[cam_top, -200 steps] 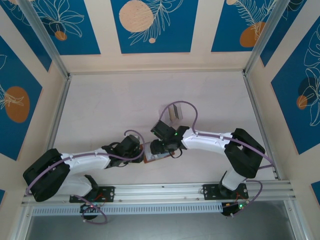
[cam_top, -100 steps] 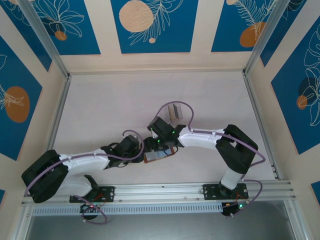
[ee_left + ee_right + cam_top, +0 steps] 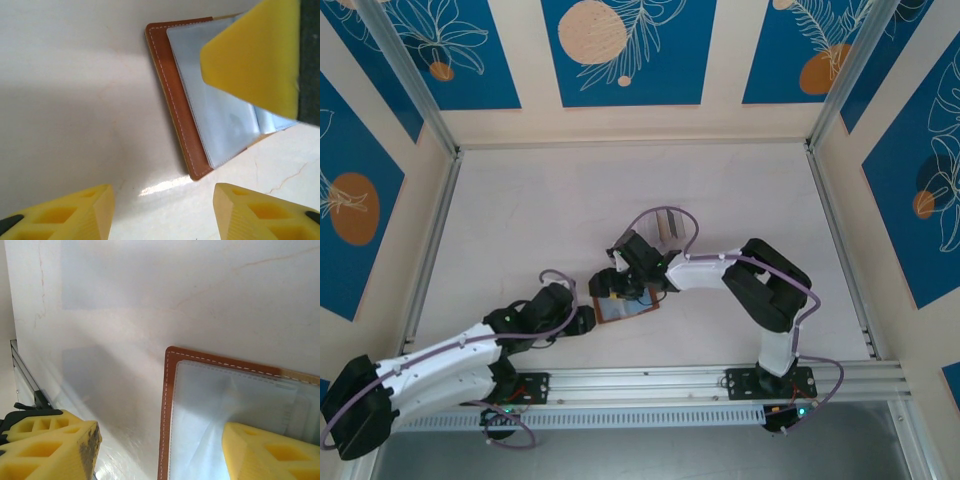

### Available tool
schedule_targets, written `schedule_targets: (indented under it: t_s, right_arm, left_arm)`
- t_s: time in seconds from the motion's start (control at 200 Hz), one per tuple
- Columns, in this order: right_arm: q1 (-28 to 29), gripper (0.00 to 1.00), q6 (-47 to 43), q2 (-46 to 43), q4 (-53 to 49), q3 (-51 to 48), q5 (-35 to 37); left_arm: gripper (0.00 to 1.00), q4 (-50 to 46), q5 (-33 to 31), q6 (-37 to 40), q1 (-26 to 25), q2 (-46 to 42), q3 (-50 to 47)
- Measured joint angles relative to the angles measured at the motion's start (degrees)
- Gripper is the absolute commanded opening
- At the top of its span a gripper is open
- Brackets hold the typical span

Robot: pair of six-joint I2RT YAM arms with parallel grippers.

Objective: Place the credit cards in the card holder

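On the worktop [image 3: 520, 220] the holder [image 3: 628, 309] lies open, brown leather round pale sleeves. I see left tool [image 3: 162, 196] beside it, right tool [image 3: 160, 434] over it, both spread.

Pale cream table [image 3: 550, 200], faintly veined, soft glare in spots. Boxed in along far, left and right edges by cream walls [image 3: 525, 70] carrying blue panels [image 3: 665, 60] with white leaf outlines and orange discs. Aluminium posts [image 3: 410, 85] at far corners; aluminium rail [image 3: 650, 378] along near edge.
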Motion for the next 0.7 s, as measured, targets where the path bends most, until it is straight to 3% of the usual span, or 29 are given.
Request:
schedule_targets:
  t_s: [0.155, 0.43, 0.57, 0.7]
  right_arm:
    - [0.31, 0.69, -1.73, -3.23, -4.79, 0.28, 2.47]
    - [-0.5, 0.67, -8.11, -11.08, -19.39, 7.32, 7.23]
    - [-4.13, 0.6, -10.73, -15.39, -25.77, 8.81, 10.29]
    - [-11.5, 0.5, -12.57, -18.03, -32.06, 10.67, 15.47]
  left_arm:
    - [0.59, -2.1, 0.09, 0.9, 0.0, 1.97, 2.36]
    - [0.59, 0.31, 1.16, 3.41, 0.66, 13.4, 9.97]
    - [0.57, 1.66, 1.49, 4.83, 1.27, 18.73, 13.07]
    - [0.57, 1.51, 1.07, 7.02, 2.19, 21.03, 14.56]
